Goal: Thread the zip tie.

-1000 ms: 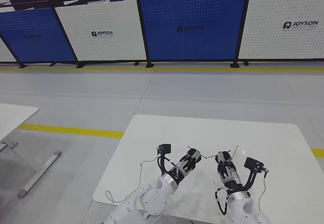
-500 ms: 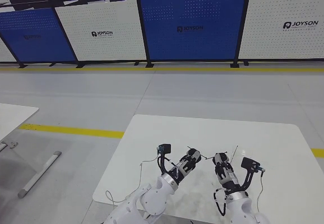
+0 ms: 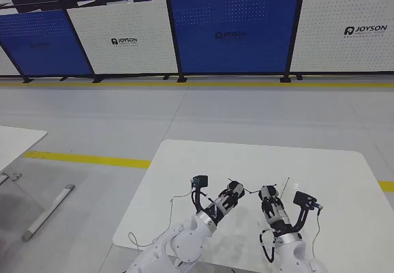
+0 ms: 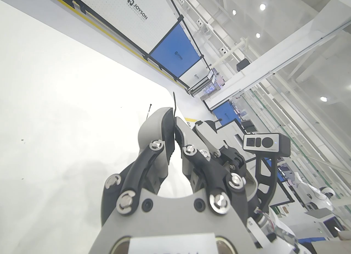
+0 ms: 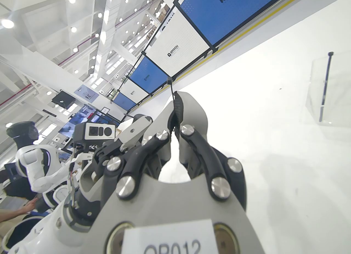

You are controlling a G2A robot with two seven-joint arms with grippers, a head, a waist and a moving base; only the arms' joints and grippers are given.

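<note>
pinching the zip tie (image 5: pixel 169 81), left end effector (image 4: pixel 174 122) and right end effector (image 5: pixel 176 108) are fully closed.

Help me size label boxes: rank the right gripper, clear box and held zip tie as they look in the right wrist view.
1. right gripper, inflated by nearness
2. clear box
3. zip tie, mostly hidden in its grip

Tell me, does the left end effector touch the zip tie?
Touching. The left wrist view shows the left end effector shut on the zip tie, its end sticking out.
</note>
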